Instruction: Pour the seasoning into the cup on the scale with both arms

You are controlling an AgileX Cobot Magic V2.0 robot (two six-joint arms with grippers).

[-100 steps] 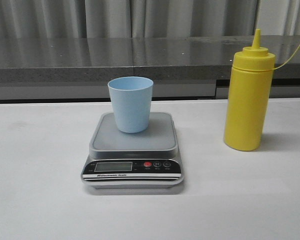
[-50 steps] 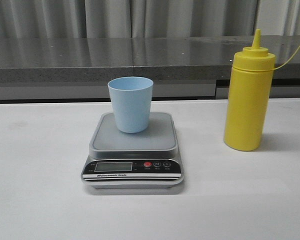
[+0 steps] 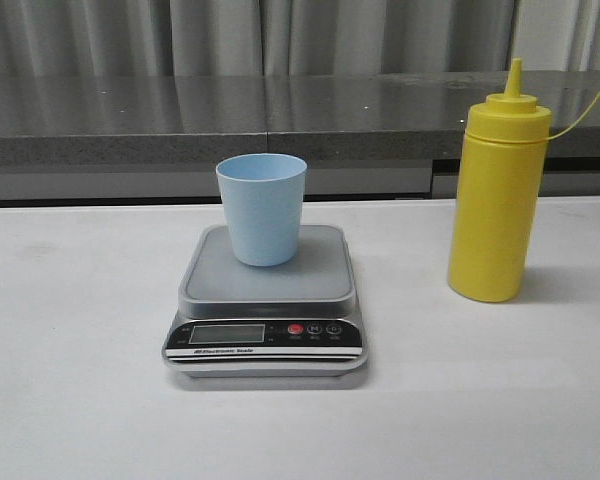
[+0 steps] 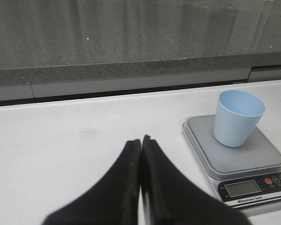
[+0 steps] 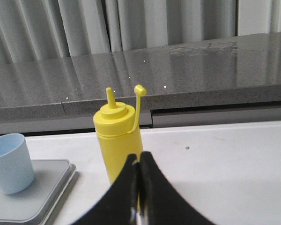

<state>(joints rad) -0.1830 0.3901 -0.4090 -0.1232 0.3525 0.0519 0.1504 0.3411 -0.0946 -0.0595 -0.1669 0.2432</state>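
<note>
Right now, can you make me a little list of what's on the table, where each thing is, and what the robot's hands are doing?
cup: pale blue, upright, standing on the scale's platform
scale: silver-grey, on the white table, display facing the camera
seasoning bottle: yellow, upright on the table to the right of the scale, not touching it
bottle nozzle: its little tethered tip cap hangs off to the side
left hand: fingers shut, holding nothing, away from the cup
right hand: fingers shut, holding nothing, pointed at the bottle

Lab-like test bench – white table (image 3: 70,400), grey curtains (image 3: 220,35)
</note>
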